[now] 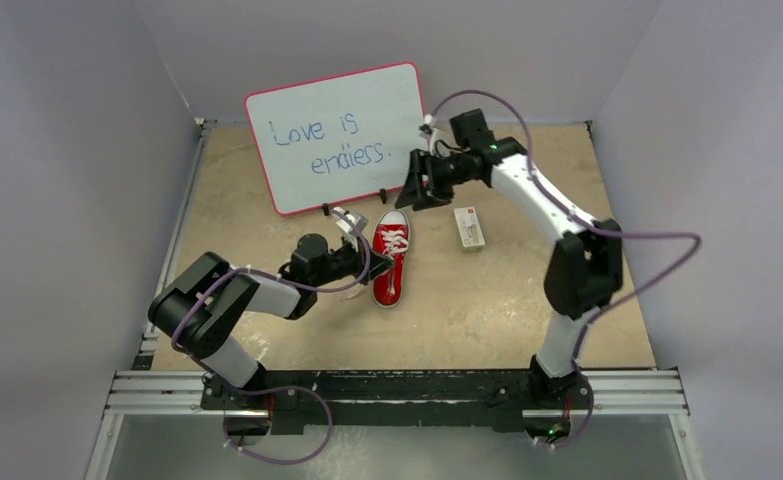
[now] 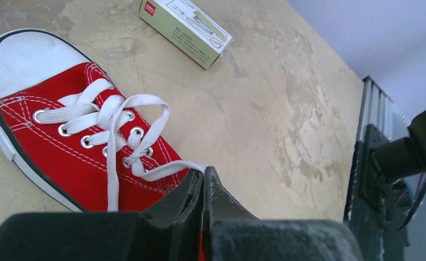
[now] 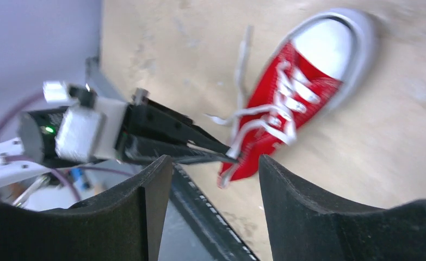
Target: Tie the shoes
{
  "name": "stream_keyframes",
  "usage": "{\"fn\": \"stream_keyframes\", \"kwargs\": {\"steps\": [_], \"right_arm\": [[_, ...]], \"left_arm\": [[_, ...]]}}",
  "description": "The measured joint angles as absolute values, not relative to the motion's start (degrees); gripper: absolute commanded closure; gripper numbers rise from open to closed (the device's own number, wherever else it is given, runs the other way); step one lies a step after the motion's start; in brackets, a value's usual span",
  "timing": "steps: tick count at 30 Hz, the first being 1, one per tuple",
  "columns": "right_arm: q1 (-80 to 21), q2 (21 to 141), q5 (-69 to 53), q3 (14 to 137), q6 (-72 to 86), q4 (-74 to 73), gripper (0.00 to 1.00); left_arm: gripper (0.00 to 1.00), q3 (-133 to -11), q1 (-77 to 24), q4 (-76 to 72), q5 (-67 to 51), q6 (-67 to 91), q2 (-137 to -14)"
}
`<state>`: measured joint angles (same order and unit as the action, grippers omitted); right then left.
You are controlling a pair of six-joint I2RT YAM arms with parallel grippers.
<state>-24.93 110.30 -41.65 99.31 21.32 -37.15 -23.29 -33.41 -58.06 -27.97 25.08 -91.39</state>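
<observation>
A small red sneaker [image 1: 391,262] with a white toe cap lies mid-table, toe toward the whiteboard. It also shows in the left wrist view [image 2: 58,147] and the right wrist view [image 3: 303,89]. Its white laces [image 2: 110,117] are loose. My left gripper [image 1: 381,262] is at the shoe's left side, shut [image 2: 204,176] on the end of one lace strand [image 2: 167,169], which runs slack from the lace crossing. My right gripper [image 1: 414,196] hangs above the table beyond the shoe's toe, open and empty [image 3: 216,163], looking down at the shoe and the left gripper's fingers [image 3: 199,148].
A whiteboard [image 1: 337,135] with blue writing leans at the back, just behind the shoe. A small white box [image 1: 469,228] lies right of the shoe, also in the left wrist view [image 2: 186,30]. Grey walls enclose three sides; a metal rail [image 1: 397,390] runs along the near edge.
</observation>
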Motion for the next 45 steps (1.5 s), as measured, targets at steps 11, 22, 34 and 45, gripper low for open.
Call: {"fn": "stream_keyframes", "kwargs": {"steps": [11,22,34,45], "right_arm": [[-31.4,87.2,-25.5,64.2,22.7,-21.7,0.4],[-55.4,75.5,-6.7,44.8,28.6,7.6,0.46],[-64.4,95.8,17.8,56.1,38.3,8.0,0.49],[-67.2,107.9,32.0,67.3,52.4,-2.5,0.53]], "left_arm": [[1.0,-28.9,-31.6,-53.1,-27.2,39.0,-94.2],[1.0,-34.8,-27.0,-49.9,-30.5,47.1,-100.4],[1.0,-41.6,-24.5,-39.8,-35.7,46.4,-103.8],[1.0,-45.1,-24.3,-32.3,-37.3,43.3,-105.3]]}}
